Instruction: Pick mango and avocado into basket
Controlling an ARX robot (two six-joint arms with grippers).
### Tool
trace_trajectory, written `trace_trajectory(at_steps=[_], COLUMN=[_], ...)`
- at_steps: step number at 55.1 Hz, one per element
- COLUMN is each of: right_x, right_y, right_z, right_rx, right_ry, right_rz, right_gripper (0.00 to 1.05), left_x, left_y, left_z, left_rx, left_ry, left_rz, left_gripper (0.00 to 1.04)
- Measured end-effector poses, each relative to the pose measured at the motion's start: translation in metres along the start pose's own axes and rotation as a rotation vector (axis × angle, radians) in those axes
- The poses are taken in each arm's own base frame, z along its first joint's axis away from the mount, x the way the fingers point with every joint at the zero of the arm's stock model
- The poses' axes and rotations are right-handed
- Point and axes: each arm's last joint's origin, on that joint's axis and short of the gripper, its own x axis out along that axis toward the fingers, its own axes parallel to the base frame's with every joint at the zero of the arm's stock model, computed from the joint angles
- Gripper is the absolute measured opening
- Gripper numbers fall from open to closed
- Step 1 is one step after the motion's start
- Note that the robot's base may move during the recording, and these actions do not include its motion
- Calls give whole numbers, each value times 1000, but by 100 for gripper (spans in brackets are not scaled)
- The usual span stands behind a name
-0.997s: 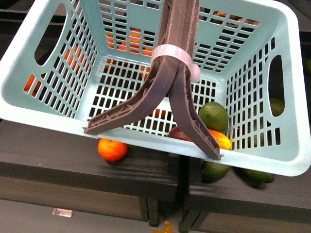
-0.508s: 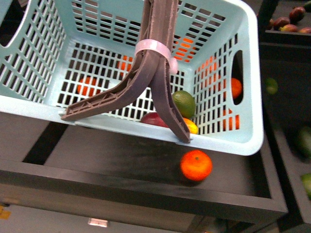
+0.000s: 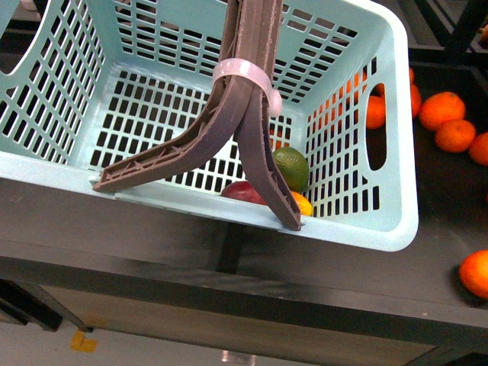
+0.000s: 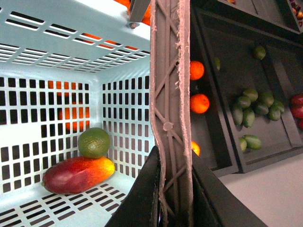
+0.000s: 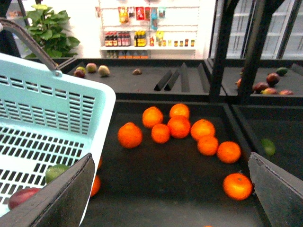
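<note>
The pale teal basket (image 3: pixel 366 221) hangs in the air, filling most of the front view. Its two brown handles (image 3: pixel 248 91) rise together, bound by a white tie (image 3: pixel 244 75). My left gripper (image 4: pixel 174 208) is shut on those handles (image 4: pixel 171 94). Inside, in a corner of the lattice floor, lie the red-and-yellow mango (image 4: pixel 78 174) and the green avocado (image 4: pixel 93 142), touching each other. Both also show in the front view, mango (image 3: pixel 245 192) beside avocado (image 3: pixel 292 168). My right gripper (image 5: pixel 173 189) is open beside the basket (image 5: pixel 71 104), above a dark shelf of oranges.
Dark shelf trays lie below the basket. Several oranges (image 5: pixel 180 126) lie loose on the tray to the right, more oranges (image 3: pixel 450 122) at the front view's right edge. Green fruits (image 4: pixel 253 101) fill a further tray. Black shelf posts (image 5: pixel 222 52) stand behind the oranges.
The view has swept sideways along the shelves with the basket carried: the orange below its rim is gone, oranges now show at the right. Mango and avocado stay in their corner.
</note>
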Motion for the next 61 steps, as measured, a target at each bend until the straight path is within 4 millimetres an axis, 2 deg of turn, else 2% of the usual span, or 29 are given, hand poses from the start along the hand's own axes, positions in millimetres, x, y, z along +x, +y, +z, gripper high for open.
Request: trace_trajectory(at_steps=[14,21,45,61], right_x=[0,0,0,0], right_y=[0,0,0,0], right_z=[0,0,0,0], right_rx=[-1,-1,-1,0], right_ry=[2,1,1,1], right_rz=[5,3,0,-1], right_gripper=[97,97,97,97], left_x=[0,-1,0,0], left_y=[0,6,-3,0], left_z=[0,3,-1,0], left_rx=[0,-17,-1,1], left_ry=[3,-15,13,-4], left_rz=[-6,26,-25,8], left_gripper=[12,12,12,12])
